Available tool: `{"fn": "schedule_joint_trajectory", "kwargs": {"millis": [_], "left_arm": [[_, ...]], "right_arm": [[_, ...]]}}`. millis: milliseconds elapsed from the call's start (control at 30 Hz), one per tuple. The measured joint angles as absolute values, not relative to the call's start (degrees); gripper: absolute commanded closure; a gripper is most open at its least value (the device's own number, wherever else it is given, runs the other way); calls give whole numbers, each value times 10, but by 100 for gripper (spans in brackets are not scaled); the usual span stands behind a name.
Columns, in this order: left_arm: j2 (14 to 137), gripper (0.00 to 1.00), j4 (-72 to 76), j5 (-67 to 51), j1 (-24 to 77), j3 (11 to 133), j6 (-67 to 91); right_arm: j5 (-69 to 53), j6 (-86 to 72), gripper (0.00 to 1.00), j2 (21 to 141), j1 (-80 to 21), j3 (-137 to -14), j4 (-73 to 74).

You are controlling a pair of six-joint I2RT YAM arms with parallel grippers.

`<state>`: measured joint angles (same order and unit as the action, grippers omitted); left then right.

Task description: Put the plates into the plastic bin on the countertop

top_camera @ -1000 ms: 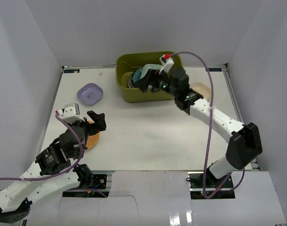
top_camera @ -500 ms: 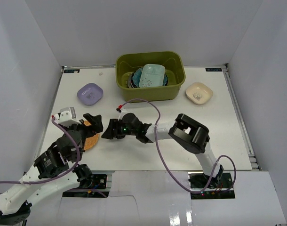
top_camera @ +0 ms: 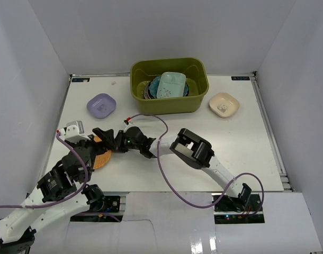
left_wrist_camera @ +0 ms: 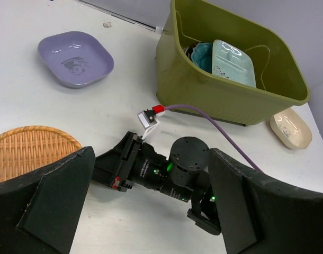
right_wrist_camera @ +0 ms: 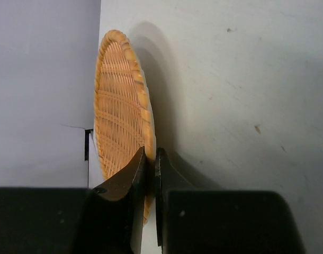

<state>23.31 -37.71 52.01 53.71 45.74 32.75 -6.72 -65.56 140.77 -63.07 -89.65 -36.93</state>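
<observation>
Wicker plate (right_wrist_camera: 122,106), at the near left, is now pinched at its rim by my right gripper (right_wrist_camera: 151,153), just swung over from the bin (top_camera: 169,105). My left gripper (left_wrist_camera: 151,153) hangs wide open above it, so I judge the lift to the bin comes next

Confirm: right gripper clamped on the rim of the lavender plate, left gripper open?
Wrong plate. The right gripper is clamped on the rim of the orange plate, not the lavender plate, which lies apart from both arms. The right wrist view shows the woven orange rim in its pinch. The left gripper is open, as you said.
</observation>
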Motion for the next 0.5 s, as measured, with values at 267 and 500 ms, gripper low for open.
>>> {"fn": "schedule_joint_trajectory", "kwargs": {"millis": [267, 500], "left_arm": [[227, 2, -377, 521, 536, 456, 328], [229, 2, -378, 525, 530, 456, 335]], "right_arm": [[-38, -596, 92, 1212, -620, -658, -380], [-37, -450, 92, 923, -466, -604, -310]]}}
